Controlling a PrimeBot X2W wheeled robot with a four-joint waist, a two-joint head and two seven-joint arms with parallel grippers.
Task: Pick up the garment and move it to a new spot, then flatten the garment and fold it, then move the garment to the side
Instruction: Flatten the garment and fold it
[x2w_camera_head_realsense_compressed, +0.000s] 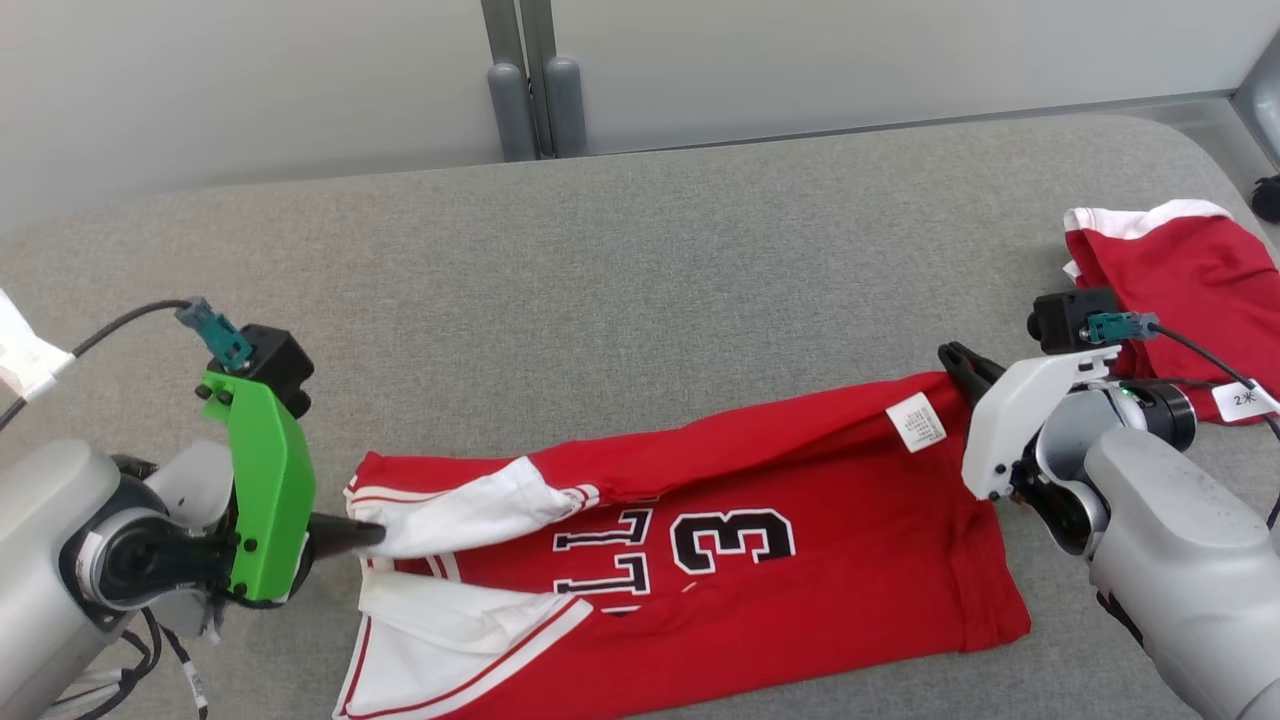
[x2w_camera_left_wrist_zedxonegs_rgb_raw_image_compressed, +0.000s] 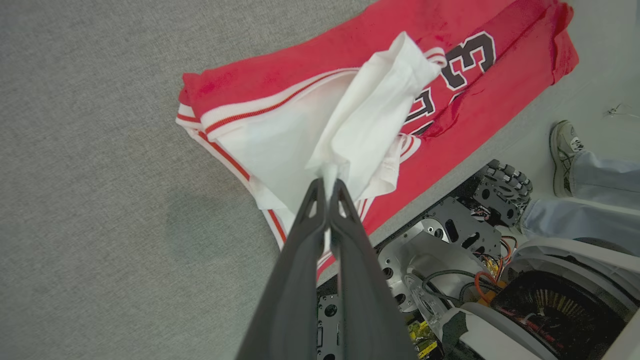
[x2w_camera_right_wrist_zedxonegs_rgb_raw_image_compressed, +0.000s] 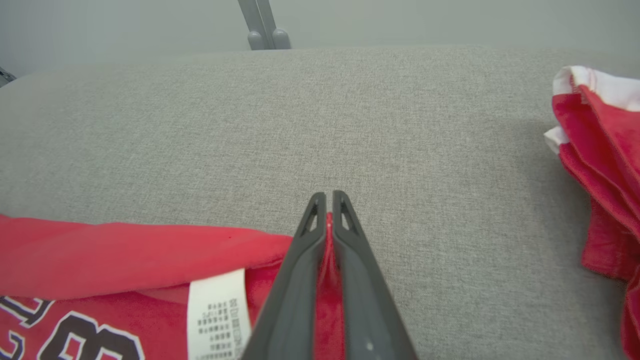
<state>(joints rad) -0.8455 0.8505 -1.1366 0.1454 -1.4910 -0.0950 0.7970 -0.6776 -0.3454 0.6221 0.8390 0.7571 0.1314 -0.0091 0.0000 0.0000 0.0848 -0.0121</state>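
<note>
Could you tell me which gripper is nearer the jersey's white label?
Right. The right gripper pinches the jersey beside the label; the left gripper holds the white sleeve at the far end.

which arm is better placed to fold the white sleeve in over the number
Left. The left gripper is shut on the white sleeve; the right gripper pinches the red hem of the jersey at the opposite end.
</note>
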